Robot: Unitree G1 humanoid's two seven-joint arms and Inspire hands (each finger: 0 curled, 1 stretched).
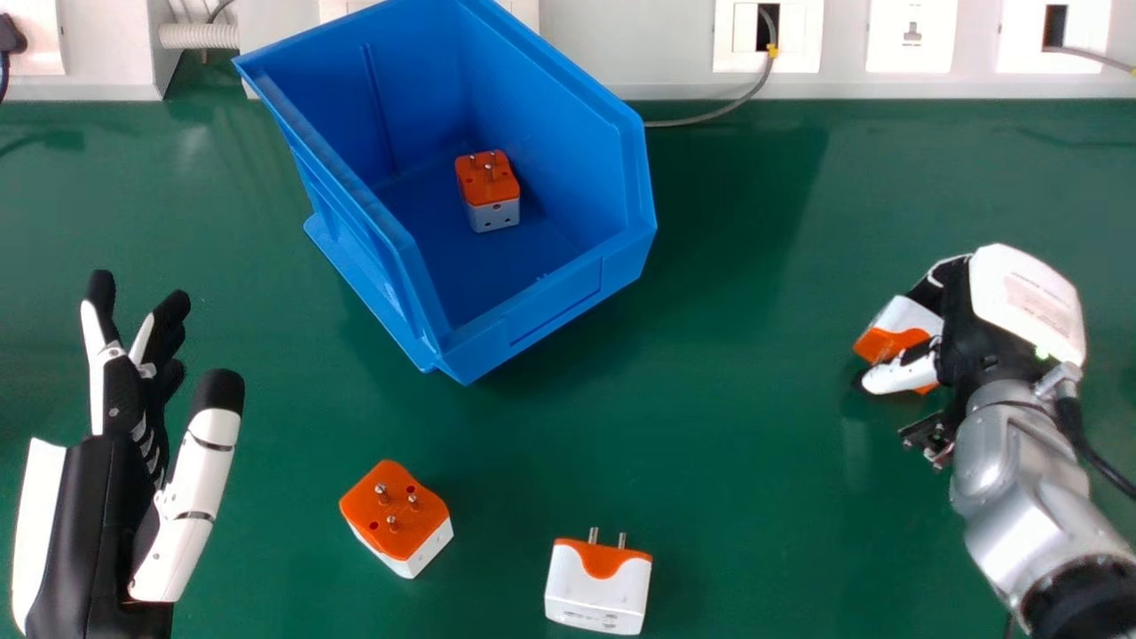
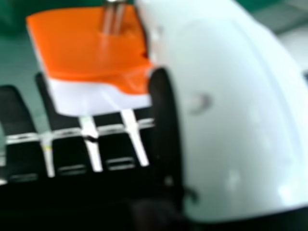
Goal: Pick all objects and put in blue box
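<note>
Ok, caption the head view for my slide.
One plug adapter sits in the blue box, two more adapters lie on the green table, and the right hand grips a fourth adapter.

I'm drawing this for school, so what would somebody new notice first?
Probably the big blue box at the back, with an orange-and-white plug inside. Then the robot's right hand, at the right, holding another plug. Two more plugs sit on the green table, nearer us.
</note>
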